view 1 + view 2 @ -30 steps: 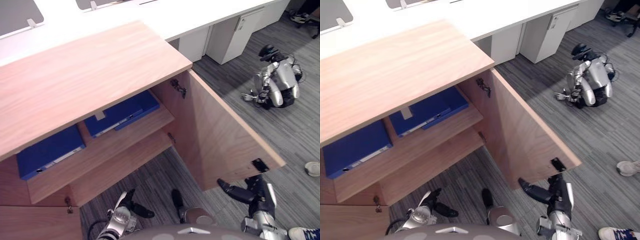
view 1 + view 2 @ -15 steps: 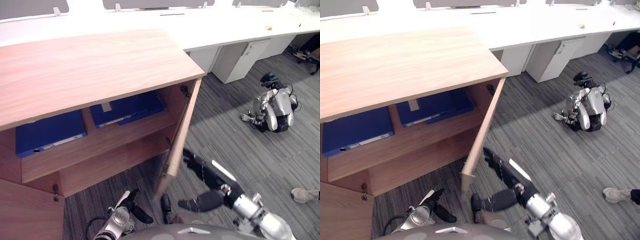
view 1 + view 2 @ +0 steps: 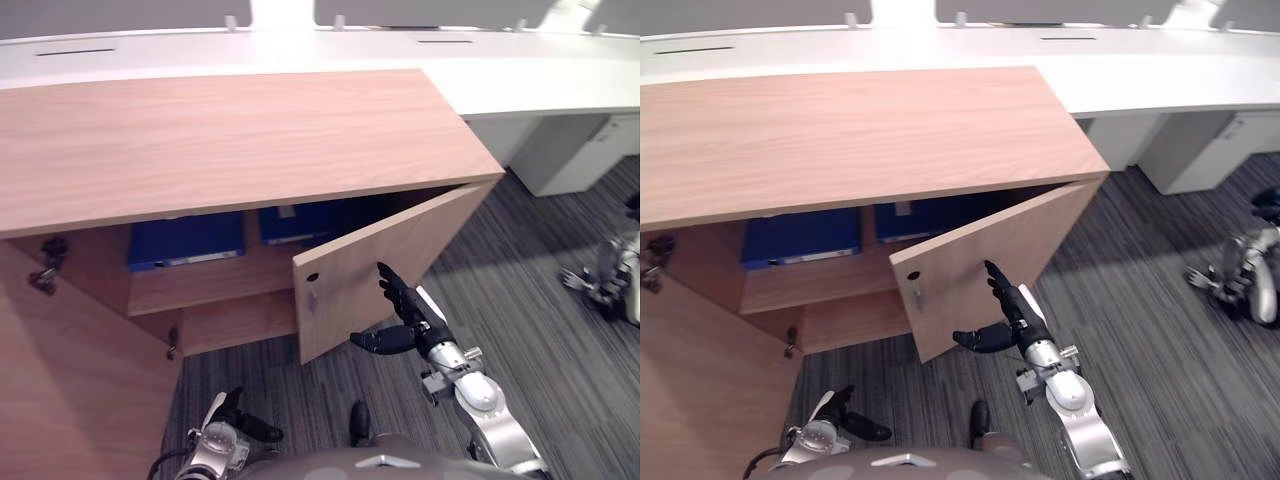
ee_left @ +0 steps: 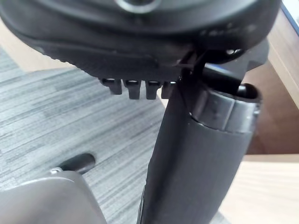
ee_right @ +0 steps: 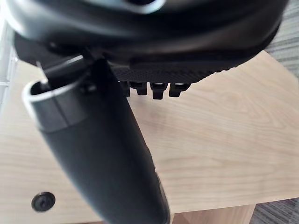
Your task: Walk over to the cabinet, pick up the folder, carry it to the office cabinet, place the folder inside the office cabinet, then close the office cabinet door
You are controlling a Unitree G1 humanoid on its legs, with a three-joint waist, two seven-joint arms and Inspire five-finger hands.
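Step in hand, as I read it: closing the office cabinet (image 3: 230,130). My right robot hand (image 3: 412,322) is released, with only the tips of its straight fingers (image 3: 388,282) on the outer face of the right door (image 3: 350,265) about mid-panel and the thumb sticking out below. It is grasping nothing. The right wrist view shows bare wood of that door just past the fingers. The door stands partly shut, angled out from the cabinet front, its free edge towards me.

My left robot hand (image 3: 245,428) hangs low near the floor. It is released.

Two blue folders lie flat on the upper shelf inside, side by side: the left folder (image 3: 186,240) in plain sight, the right folder (image 3: 298,220) partly behind the door. So placing looks done.

The left door (image 3: 80,380) is swung wide open. A white worktop (image 3: 300,48) runs behind the cabinet.

Next, I judge: a flat push into the panel until the door sits flush, with the hand sliding towards the free edge for leverage. The left door probably needs closing too.
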